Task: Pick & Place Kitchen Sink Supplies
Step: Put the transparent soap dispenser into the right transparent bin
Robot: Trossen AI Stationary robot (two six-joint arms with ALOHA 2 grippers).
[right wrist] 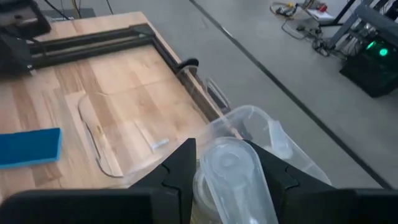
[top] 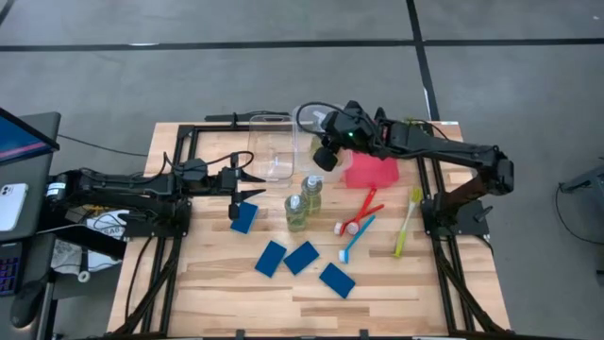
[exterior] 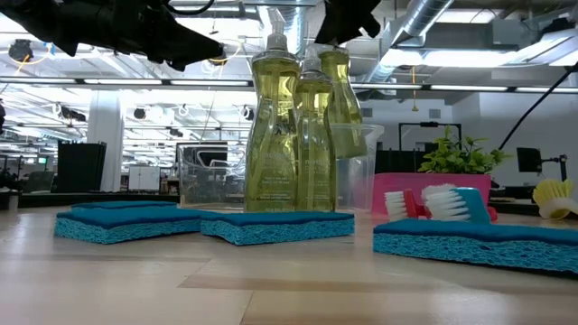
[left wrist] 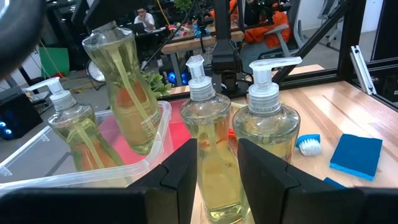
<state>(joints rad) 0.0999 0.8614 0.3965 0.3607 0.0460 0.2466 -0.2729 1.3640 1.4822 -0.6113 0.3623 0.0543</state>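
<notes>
The right tool (top: 327, 154), clamped on a pump bottle (left wrist: 127, 106), hung over the clear bin (top: 274, 146) to drop it, while the left tool (top: 257, 185), part-open and empty, faced the bottles (top: 304, 201) on the desk (top: 226, 274).

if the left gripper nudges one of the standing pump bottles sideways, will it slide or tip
Probably tip. The standing pump bottles are tall and narrow-based, and look nearly full, so weight likely sits high. The wooden table looks smooth, so a low push might slide one instead. They stand close together, so one tipping could knock its neighbour. The left gripper sits beside them.
</notes>
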